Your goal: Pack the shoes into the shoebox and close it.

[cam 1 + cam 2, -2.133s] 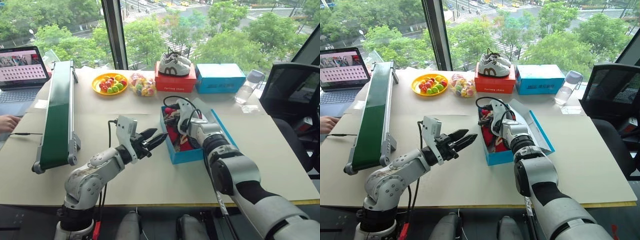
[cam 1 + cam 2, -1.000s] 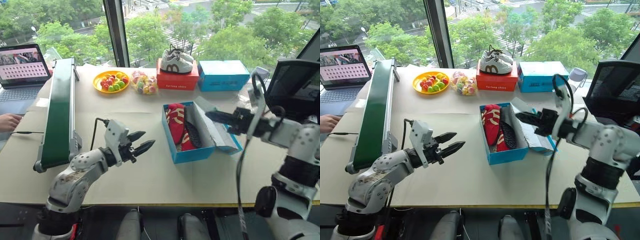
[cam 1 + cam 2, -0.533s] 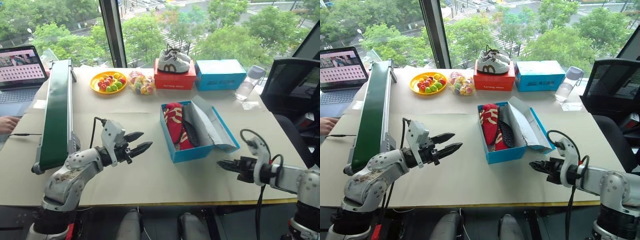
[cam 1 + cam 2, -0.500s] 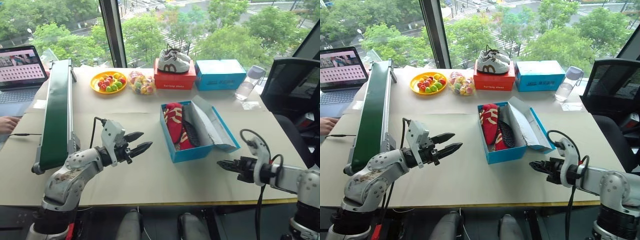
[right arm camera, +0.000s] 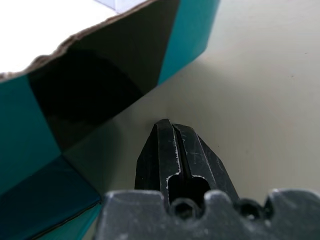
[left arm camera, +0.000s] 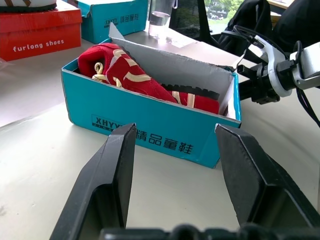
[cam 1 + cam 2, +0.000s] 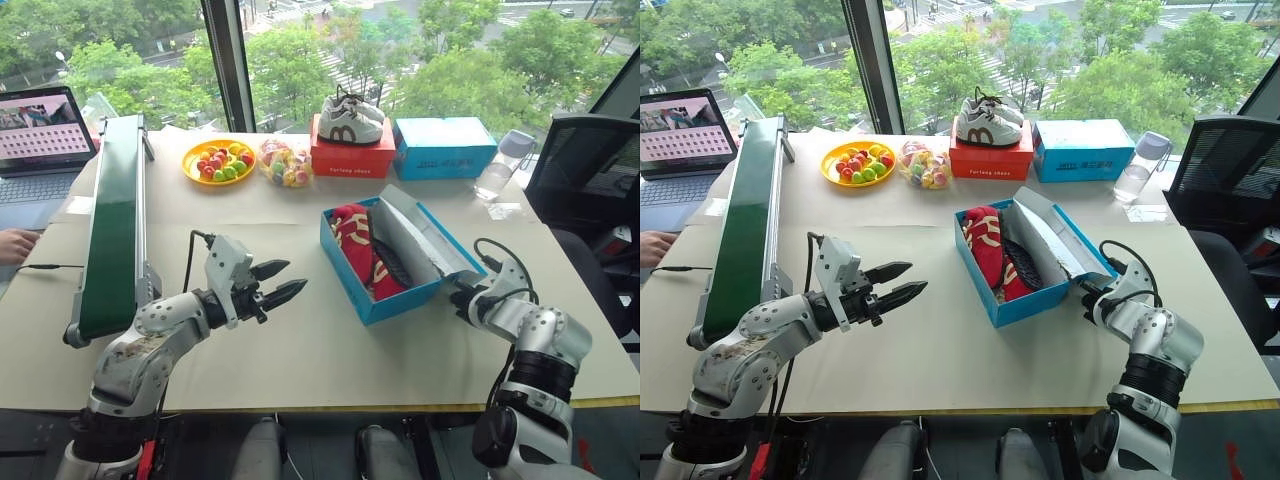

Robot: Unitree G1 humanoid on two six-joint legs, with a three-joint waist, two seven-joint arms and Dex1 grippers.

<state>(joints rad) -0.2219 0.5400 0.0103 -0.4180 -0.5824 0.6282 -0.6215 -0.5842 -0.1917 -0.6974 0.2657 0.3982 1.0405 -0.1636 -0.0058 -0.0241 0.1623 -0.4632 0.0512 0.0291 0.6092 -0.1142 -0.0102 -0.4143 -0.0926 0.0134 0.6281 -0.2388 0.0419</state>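
We see the shoebox [image 7: 385, 290] sitting open near the middle of the desk [image 7: 300, 350], turned at an angle, with its hinged lid [image 7: 425, 238] raised partway over the right side. The shoes [image 7: 358, 243] lie inside it, red with cream swirls, one showing its dark sole.

Our right tool [image 7: 1087, 294] is low at the box's near right corner, under the edge of the lid; its fingers [image 5: 180, 150] are pressed together with nothing between them, their tips just beside the blue cardboard. We cannot tell whether they touch it.

Our left tool [image 7: 281, 282] hangs above the desk well to the left of the box, pointing towards it, its fingers [image 6: 112, 175] spread and empty.

At the far side stand a red shoebox [image 7: 350, 160] with white-and-grey sneakers [image 7: 350, 118] on top, another blue box [image 7: 445, 147], a yellow plate of sweets [image 7: 218, 162] and a clear bottle [image 7: 498, 168]. A green conveyor [image 7: 112, 225] runs along the left, beside a laptop [image 7: 35, 130], and a person's hand [image 7: 12, 243] rests at the left edge.
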